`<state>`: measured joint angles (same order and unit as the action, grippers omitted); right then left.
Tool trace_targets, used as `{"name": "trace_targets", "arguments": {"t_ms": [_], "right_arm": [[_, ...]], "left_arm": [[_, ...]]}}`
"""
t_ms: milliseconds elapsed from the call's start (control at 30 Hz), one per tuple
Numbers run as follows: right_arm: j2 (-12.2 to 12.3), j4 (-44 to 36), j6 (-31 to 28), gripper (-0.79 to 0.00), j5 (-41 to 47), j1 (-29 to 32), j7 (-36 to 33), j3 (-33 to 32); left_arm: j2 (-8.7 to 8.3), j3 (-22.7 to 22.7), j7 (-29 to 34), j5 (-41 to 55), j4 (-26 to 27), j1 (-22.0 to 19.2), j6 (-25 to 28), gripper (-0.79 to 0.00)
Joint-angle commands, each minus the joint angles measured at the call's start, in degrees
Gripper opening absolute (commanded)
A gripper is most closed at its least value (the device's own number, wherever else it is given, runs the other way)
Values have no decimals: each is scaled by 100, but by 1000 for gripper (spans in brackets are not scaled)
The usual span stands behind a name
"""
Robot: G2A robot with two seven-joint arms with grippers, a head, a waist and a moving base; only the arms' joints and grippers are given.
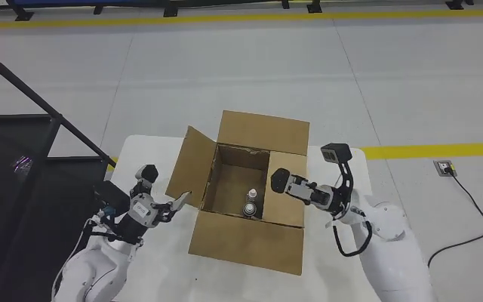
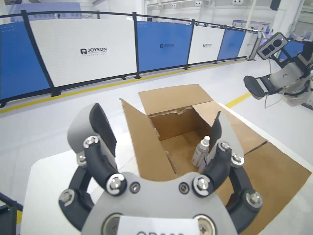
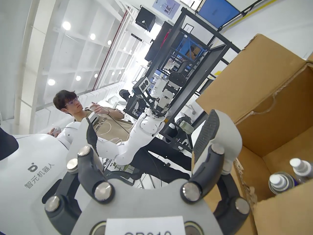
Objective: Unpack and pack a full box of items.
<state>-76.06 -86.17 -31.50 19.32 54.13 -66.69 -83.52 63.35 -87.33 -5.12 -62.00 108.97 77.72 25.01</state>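
An open cardboard box (image 1: 249,198) stands on the white table (image 1: 147,155), its flaps spread outward. Inside, near the front wall, stand two small spray bottles (image 1: 250,202), also seen as a clear bottle (image 2: 201,150) and as two white caps (image 3: 278,182). My left gripper (image 1: 164,189) hangs open just outside the box's left flap (image 1: 191,164), with nothing between its fingers (image 2: 102,128). My right gripper (image 1: 285,183) is open and empty above the right flap (image 1: 287,200), well above the box rim (image 3: 269,86).
A black metal rack (image 1: 30,174) stands off the table's left side. Bare tabletop lies in front of and to the left of the box. Grey floor with yellow lines (image 1: 419,151) surrounds the table.
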Motion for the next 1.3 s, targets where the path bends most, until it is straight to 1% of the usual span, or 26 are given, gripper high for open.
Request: {"name": "trace_targets", "arguments": {"t_ms": [0,100,500,567,600,667,767,833,933,1033,1167,1267], "right_arm": [[66,-210,-97,0,55,334,-79,-296],[140,-329,-123,0,209,637,-176,-571],[140,-329,-123,0,209,637,-176,-571],[140,-329,-123,0,209,637,-176,-571],[144,-383,-124,0,169,673,-57,-583],[170,-503,-218,0,81,752,-39,-618],[238,-693,-362,0,-26,882,-247,-759],[295,-878,-339,0,-112,1029,-270,-868],[393,-1061,-339,0,-151,1321,-271,-1089],[497,-1096,-336,0,-91,1583,-273,-1323],[627,-1075,-387,0,103,1875,-222,-1549],[719,-1039,-458,0,230,2038,-151,-1669]], "left_arm": [[26,293,186,20,-13,-172,-33,0],[62,595,411,129,-80,-357,-84,0],[65,617,436,132,-88,-375,-86,0],[85,694,461,474,1,-318,-106,0],[92,747,583,546,85,-343,-133,0],[125,934,745,701,140,-452,-317,0],[192,1330,1259,1147,69,-787,-550,0],[239,1633,1819,1520,-54,-1073,-672,0],[316,2037,2903,2358,-459,-1659,-830,0],[414,2391,3759,3320,-1002,-2271,-1008,0],[520,2730,4403,4030,-1746,-2911,-980,0],[588,2950,4657,4266,-2175,-3190,-1054,0]]}}
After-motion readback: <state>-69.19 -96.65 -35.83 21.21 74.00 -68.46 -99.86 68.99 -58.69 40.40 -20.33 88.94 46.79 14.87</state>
